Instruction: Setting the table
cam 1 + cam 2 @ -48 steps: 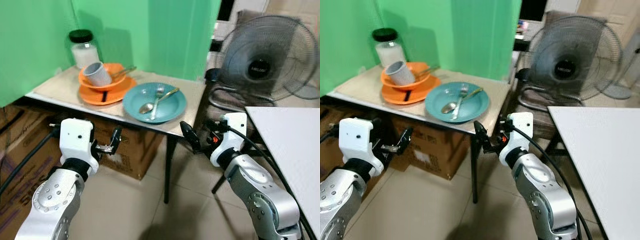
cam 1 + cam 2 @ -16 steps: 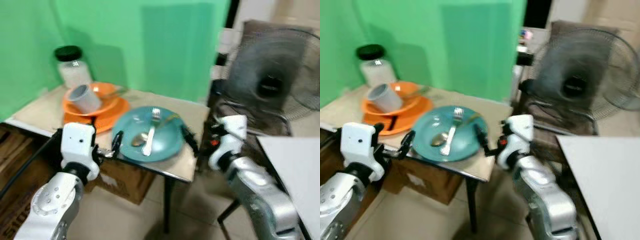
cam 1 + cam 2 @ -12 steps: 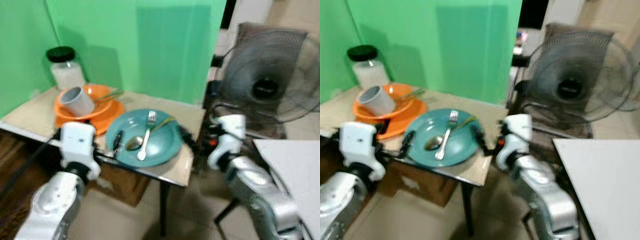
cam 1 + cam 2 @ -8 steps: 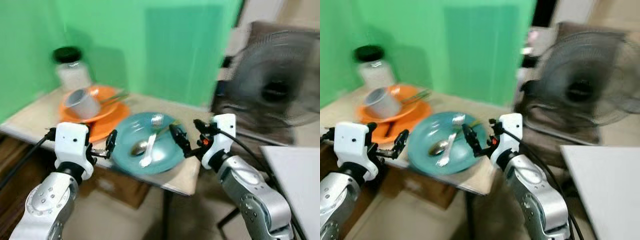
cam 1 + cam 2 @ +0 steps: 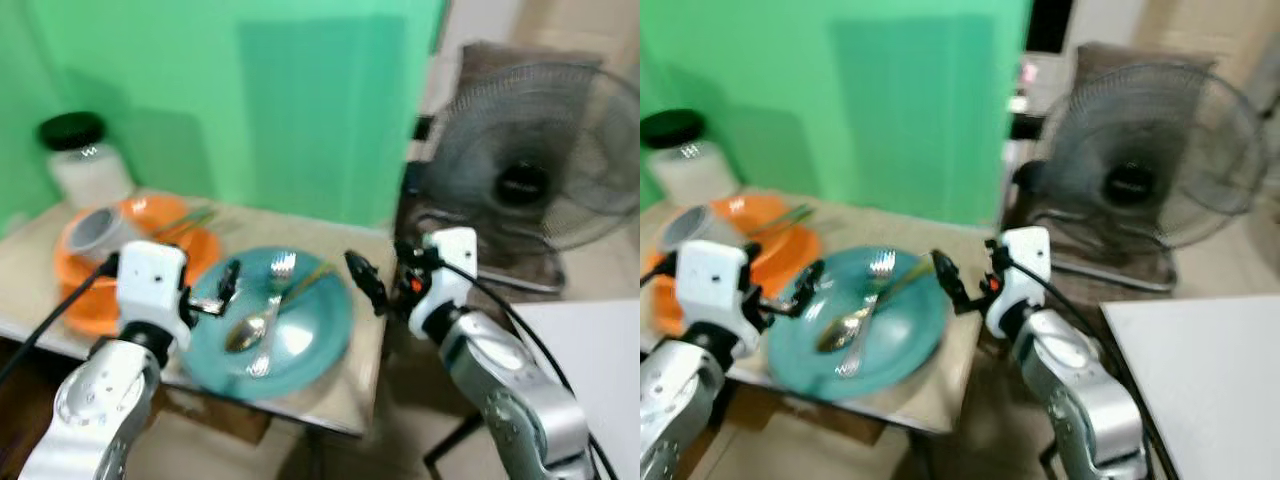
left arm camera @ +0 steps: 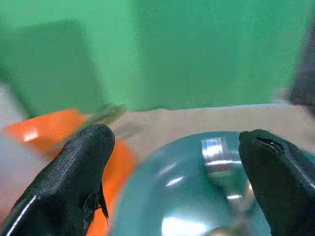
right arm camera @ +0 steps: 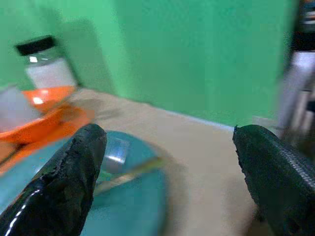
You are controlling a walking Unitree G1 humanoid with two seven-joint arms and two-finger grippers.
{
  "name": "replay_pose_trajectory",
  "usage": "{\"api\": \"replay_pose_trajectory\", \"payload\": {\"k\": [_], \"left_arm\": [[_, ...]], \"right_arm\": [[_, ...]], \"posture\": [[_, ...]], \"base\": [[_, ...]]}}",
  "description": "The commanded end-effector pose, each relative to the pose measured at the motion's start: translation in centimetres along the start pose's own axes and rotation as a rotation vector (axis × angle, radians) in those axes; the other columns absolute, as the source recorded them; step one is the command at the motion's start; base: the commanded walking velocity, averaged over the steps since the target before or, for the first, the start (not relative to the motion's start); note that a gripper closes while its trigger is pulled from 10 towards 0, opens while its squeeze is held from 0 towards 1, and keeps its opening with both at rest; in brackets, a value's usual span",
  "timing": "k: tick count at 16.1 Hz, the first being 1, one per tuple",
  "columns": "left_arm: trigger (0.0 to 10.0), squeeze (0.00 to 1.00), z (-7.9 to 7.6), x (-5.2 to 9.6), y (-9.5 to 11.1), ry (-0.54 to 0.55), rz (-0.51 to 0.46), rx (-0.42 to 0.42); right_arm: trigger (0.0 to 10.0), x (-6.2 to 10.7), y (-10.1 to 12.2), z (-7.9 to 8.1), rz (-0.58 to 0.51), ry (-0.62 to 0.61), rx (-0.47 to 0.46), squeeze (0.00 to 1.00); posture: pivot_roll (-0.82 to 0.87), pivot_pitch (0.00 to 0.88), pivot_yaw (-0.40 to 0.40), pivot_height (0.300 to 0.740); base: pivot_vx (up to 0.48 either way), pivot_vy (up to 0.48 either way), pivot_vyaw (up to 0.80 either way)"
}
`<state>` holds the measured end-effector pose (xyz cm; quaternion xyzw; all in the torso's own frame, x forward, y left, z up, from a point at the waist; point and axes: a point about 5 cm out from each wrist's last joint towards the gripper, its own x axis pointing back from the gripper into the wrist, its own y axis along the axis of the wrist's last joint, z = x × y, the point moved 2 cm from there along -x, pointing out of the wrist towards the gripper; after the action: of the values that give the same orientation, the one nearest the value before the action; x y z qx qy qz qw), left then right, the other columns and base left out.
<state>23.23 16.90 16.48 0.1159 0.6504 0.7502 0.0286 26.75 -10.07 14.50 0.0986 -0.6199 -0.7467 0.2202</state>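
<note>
Here the teal plate [image 5: 300, 345] lies between both arms' wide-spread, empty fingers [image 6: 83, 167]

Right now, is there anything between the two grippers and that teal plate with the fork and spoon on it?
Nothing visible stands in the way. The left gripper is still short of the teal plate and well above it, toward its left side, and the right gripper likewise toward its right, both open. The fork and spoon lie inside the plate.

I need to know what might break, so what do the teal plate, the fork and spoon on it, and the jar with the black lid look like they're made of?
Teal plate: glossy, bright glare patches; probably glazed ceramic or melamine, the blur leaves it open. Fork and spoon: silvery, mirror-like shine, likely polished metal. Jar: see-through wall with pale contents, likely glass or clear plastic; its lid looks like matte black plastic.
</note>
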Motion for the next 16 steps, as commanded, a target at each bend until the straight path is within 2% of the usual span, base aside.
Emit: {"api": "replay_pose_trajectory", "payload": {"k": [1,6,8,9,10,12,15,16], "left_arm": [[10.0,0.0,-0.2,-0.1,-0.2,-0.034,0.012,-0.016],[10.0,0.0,-0.3,-1.2,-0.9,-0.106,0.035,-0.073],[10.0,0.0,-0.1,-1.9,-1.1,-0.126,0.052,-0.073],[10.0,0.9,0.5,-2.5,-1.7,-0.168,0.094,-0.05],[10.0,1.0,0.7,-2.9,-2.1,-0.193,0.116,-0.049],[10.0,1.0,0.9,-4.3,-2.7,-0.274,0.171,-0.076],[10.0,1.0,1.3,-6.1,-3.3,-0.361,0.25,-0.096],[10.0,0.26,1.1,-6.7,-3.2,-0.403,0.262,-0.087]], "right_arm": [[10.0,0.2,-0.1,-0.4,0.014,-0.007,-0.003,0.0],[10.0,-0.2,-0.4,-1.2,0.071,-0.01,-0.009,0.0],[10.0,-0.4,-0.2,-1.8,0.09,-0.025,-0.016,0.0],[10.0,-0.7,-0.2,-1.7,0.117,-0.018,0.0,0.0],[10.0,-0.8,-0.3,-1.5,0.135,0.003,0.015,0.0],[10.0,-1.1,-0.5,-1.6,0.175,0.062,0.07,0.0],[10.0,-1.5,-0.3,-1.8,0.205,0.117,0.104,0.0],[10.0,-1.4,-0.1,-1.8,0.218,0.138,0.11,0.0]], "posture": [[0.02,0.0,0.036,0.74],[-0.01,0.0,0.041,0.74],[-0.03,0.0,0.044,0.74],[-0.03,0.0,0.042,0.74],[-0.03,0.0,0.039,0.74],[-0.03,0.0,0.031,0.74],[-0.04,0.0,0.039,0.74],[-0.04,0.0,0.041,0.74]], "base": [[0.0,0.0,0.0],[0.0,0.0,0.0],[0.0,0.0,0.0],[0.0,0.0,0.0],[0.0,0.0,0.0],[0.0,0.0,0.0],[0.0,0.0,0.0],[0.0,0.0,0.0]]}}
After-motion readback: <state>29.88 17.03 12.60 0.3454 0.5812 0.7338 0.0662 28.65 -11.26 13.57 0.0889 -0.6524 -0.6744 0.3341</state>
